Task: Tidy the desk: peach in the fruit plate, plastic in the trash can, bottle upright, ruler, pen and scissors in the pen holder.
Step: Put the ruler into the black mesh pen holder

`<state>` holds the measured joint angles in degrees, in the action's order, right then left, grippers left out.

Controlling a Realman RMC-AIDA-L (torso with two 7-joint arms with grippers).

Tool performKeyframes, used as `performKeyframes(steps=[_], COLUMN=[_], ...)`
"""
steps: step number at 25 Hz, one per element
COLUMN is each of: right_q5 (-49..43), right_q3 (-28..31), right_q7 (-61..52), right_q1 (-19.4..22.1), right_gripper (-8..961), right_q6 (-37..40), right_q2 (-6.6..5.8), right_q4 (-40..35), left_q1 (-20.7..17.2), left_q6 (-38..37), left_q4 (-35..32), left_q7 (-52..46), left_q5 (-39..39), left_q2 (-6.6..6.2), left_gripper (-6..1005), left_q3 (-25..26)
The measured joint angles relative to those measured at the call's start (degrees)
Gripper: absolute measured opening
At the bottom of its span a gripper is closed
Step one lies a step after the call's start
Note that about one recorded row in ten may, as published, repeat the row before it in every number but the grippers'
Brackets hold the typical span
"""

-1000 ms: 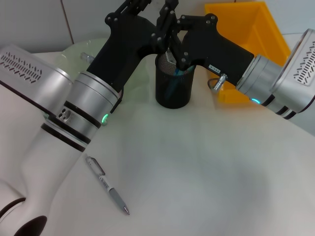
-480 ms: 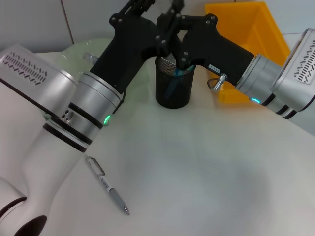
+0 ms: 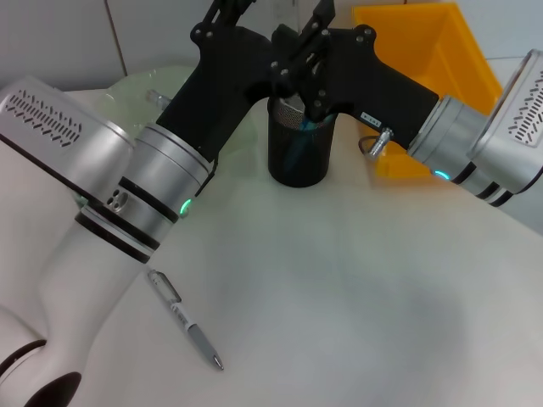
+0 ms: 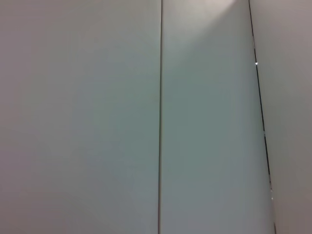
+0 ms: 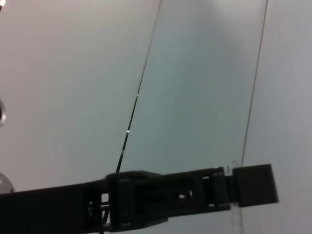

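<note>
step: loading the holder (image 3: 298, 146); both arms meet above its mouth, at the back of the tabletop (image 3: 356, 288).
left claw (image 3: 222, 10): up over the holder's far-left side, tips cut off by the head view's upper edge; spread open. Left wrist view shows only wall.
right claw (image 3: 321, 19): just above the holder rim, tips also out of frame; grip closed on something. A clear strip rises there, maybe the ruler, not sure.
holder: upright, already has something blue-green inside.
pen (image 3: 183, 319): lying flat on the near-left tabletop, well apart from both claws, untouched.
bin (image 3: 441, 59): yellow, right of the holder.
plate (image 3: 144, 89): pale green, behind the left arm; contents hidden.
next: likely clear the arms off the holder, then bring one down to the pen, close across its barrel, lift, tip it vertical over the holder.
</note>
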<state>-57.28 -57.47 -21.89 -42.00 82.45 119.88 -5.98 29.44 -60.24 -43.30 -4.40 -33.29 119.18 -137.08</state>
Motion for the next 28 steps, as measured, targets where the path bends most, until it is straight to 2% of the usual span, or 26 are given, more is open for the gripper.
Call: performKeyframes(steps=[3,7,8,9,10,14,18,23,28], right_q5=[1.54,5.4,6.22,7.02,7.59,8.65,10.02,10.35,10.29], right_q3=[0.12,0.17,0.17,0.17,0.17,0.17,0.25,0.26,0.25], right_q7=[0.0,0.06,0.18,0.24,0.24,0.04,0.03,-0.01,-0.14], right_q1=[0.2,0.21,0.08,-0.05,-0.17,-0.97,-2.4,-4.18,-5.72], right_gripper=[7,9,9,10,10,12,14,17,19], right_q6=[-0.11,-1.11,-1.65,-2.4,-3.13,-5.99,-7.92,-10.36,-13.36], right_q2=[0.01,0.01,0.0,0.01,0.01,0.0,0.0,0.0,0.0], right_q4=[0.0,0.78,1.07,1.28,1.36,2.02,4.09,6.45,8.15], left_q1=[-0.43,-1.2,-2.36,-2.36,-3.21,-7.15,-9.5,-12.99,-13.77], left_q6=[-0.45,-0.56,-0.35,-0.35,-0.21,-0.15,-0.42,-0.31,-0.52], left_q4=[-0.19,-0.08,-0.11,-0.11,-0.22,-1.12,-2.03,-4.61,-5.79], left_q7=[-1.6,-7.2,-11.25,-11.25,-13.33,-22.68,-30.92,-34.73,-38.43], left_q5=[0.02,1.78,6.93,6.93,10.3,26.09,37.44,45.29,50.7], left_q2=[-0.04,-0.73,-1.13,-1.13,-1.27,-1.47,-1.68,-1.27,-1.58], left_gripper=[751,814,814,815,815,814,815,815,814], left_q3=[0.2,0.49,2.04,2.04,3.39,10.84,16.27,20.49,22.71])
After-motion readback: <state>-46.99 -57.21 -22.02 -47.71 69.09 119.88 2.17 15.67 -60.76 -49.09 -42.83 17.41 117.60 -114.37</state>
